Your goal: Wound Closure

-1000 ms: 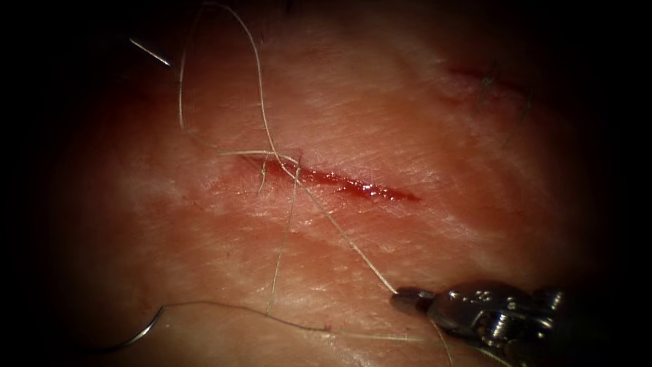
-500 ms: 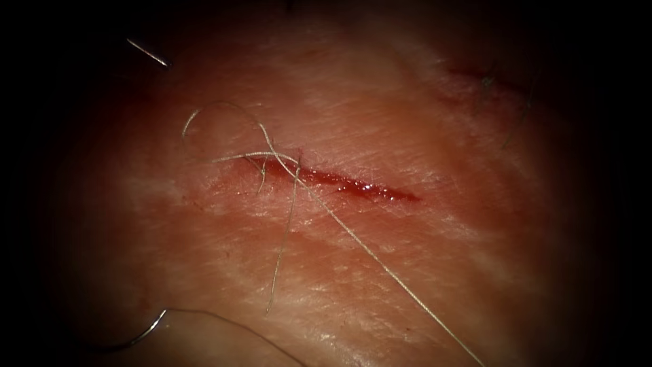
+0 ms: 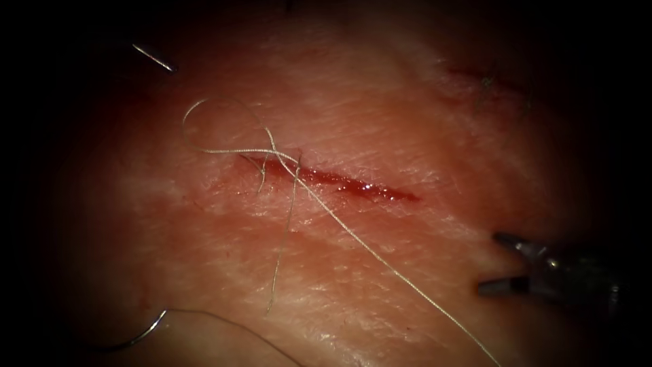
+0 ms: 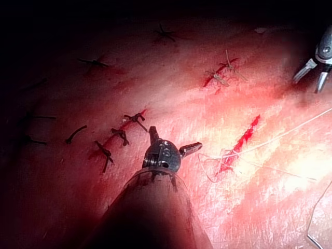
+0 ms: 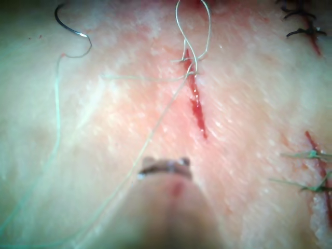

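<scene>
The cut [image 3: 339,181] runs across the tissue [image 3: 407,122] with red fluid in it. A small thread loop [image 3: 204,126] lies at its left end, and the thread [image 3: 380,258] runs slack from there toward the lower right. The curved needle [image 3: 139,334] lies free on the tissue, left of and below the cut; it also appears as the needle [image 5: 72,26]. My right tool [image 3: 489,264] hovers right of the cut, jaws open, holding nothing. My left tool [image 4: 176,137] stands open and empty beside the cut [image 4: 244,140]. The right tool [image 4: 308,83] is open there too.
A short loose thread end [image 3: 282,251] hangs down from the cut's left end. A thin bright metal sliver [image 3: 153,58] sits in the dark upper left. Older stitched cuts [image 4: 122,135] with dark knots lie beyond the left tool, and another [image 3: 485,80] lies at the upper right.
A second ago my right tool was shut on the thread below the cut. It pulled out of view, the big loop shrank, and the tool has come back further right with open jaws, off the thread.
</scene>
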You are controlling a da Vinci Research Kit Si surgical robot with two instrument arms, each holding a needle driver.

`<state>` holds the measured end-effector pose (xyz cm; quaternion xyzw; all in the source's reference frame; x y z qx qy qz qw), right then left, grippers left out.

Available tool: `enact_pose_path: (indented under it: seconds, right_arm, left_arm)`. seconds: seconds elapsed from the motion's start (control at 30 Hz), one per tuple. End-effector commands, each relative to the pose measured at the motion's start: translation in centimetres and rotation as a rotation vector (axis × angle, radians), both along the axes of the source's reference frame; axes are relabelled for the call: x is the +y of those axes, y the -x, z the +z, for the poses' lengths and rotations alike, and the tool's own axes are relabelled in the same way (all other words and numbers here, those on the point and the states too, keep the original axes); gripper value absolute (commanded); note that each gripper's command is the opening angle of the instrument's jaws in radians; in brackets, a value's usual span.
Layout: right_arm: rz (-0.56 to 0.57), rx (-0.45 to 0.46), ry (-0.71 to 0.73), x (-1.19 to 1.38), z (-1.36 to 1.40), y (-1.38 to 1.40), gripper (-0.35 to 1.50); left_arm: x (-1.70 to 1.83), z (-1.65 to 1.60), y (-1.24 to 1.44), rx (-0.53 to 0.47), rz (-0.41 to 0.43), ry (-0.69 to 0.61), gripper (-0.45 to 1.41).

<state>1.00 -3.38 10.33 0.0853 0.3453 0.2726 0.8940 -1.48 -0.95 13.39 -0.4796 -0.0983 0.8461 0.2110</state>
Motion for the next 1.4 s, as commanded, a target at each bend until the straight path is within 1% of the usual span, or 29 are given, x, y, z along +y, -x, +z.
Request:
enact_pose_path:
  seconds: [0.03, 0.17, 0.27, 0.37, 0.47, 0.57, 0.77, 0.87, 0.9, 0.97, 1.07, 1.17, 1.23, 1.27, 1.3, 1.33, 1.37, 1.4]
  right_arm:
    - [0.012, 0.027, 0.004, 0.13, 0.09, -0.33, 1.48]
    - [0.03, 0.054, -0.006, 0.23, 0.25, -0.82, 1.48]
    - [0.039, 0.056, 0.0, 0.25, 0.4, -1.1, 1.46]
    - [0.033, 0.051, 0.001, 0.25, 0.55, -1.31, 1.41]
    - [0.016, 0.046, -0.012, 0.22, 0.69, -1.45, 1.38]
    - [0.004, 0.052, -0.035, 0.18, 0.76, -1.52, 1.33]
    - [-0.01, 0.054, -0.055, 0.14, 0.69, -1.55, 1.26]
    - [-0.019, 0.042, -0.066, 0.09, 0.73, -1.6, 1.23]
    - [-0.025, 0.029, -0.065, 0.05, 0.8, -1.63, 1.23]
    - [-0.025, 0.023, -0.063, 0.04, 0.84, -1.63, 1.23]
    - [-0.016, 0.006, -0.047, 0.05, 0.99, -1.65, 1.23]
    - [-0.031, -0.018, -0.05, 0.0, 1.14, -1.66, 1.23]
    - [-0.039, -0.04, -0.064, -0.05, 1.24, -1.67, 1.18]
    - [-0.039, -0.046, -0.076, -0.08, 1.27, -1.67, 1.09]
    - [-0.04, -0.045, -0.09, -0.1, 1.3, -1.67, 0.94]
    - [-0.041, -0.046, -0.103, -0.14, 1.32, -1.66, 0.57]
    - [-0.04, -0.045, -0.105, -0.16, 1.33, -1.64, 0.08]
    - [-0.043, -0.043, -0.104, -0.17, 1.32, -1.61, -0.35]
  left_arm:
    - [-0.01, 0.06, 0.06, -0.001, 0.0, 0.002, 1.06]
    - [-0.07, 0.1, 0.12, -0.001, 0.006, -0.003, 1.06]
    - [-0.09, 0.12, 0.15, -0.002, 0.007, -0.008, 1.06]
    - [-0.09, 0.13, 0.16, -0.002, 0.007, -0.007, 1.06]
    - [-0.09, 0.13, 0.15, -0.003, 0.008, -0.007, 1.06]
    - [-0.08, 0.13, 0.13, -0.004, 0.003, -0.018, 1.04]
    - [-0.08, 0.12, 0.11, -0.005, 0.005, -0.019, 1.04]
    - [-0.08, 0.12, 0.11, -0.005, 0.005, -0.019, 1.04]
    - [-0.08, 0.12, 0.11, -0.005, 0.005, -0.019, 1.04]
    - [-0.08, 0.12, 0.11, -0.005, 0.005, -0.019, 1.04]
    - [-0.08, 0.12, 0.1, -0.006, 0.006, -0.019, 1.04]
    - [-0.08, 0.12, 0.09, -0.006, 0.006, -0.019, 1.04]
    - [-0.08, 0.11, 0.09, -0.006, 0.006, -0.019, 1.04]
    - [-0.08, 0.11, 0.09, -0.006, 0.007, -0.019, 1.04]
    - [-0.08, 0.11, 0.09, -0.006, 0.007, -0.019, 1.04]
    - [-0.08, 0.11, 0.09, -0.006, 0.007, -0.02, 1.04]
    - [-0.08, 0.11, 0.08, -0.006, 0.007, -0.02, 1.04]
    - [-0.08, 0.11, 0.08, -0.007, 0.008, -0.02, 1.04]
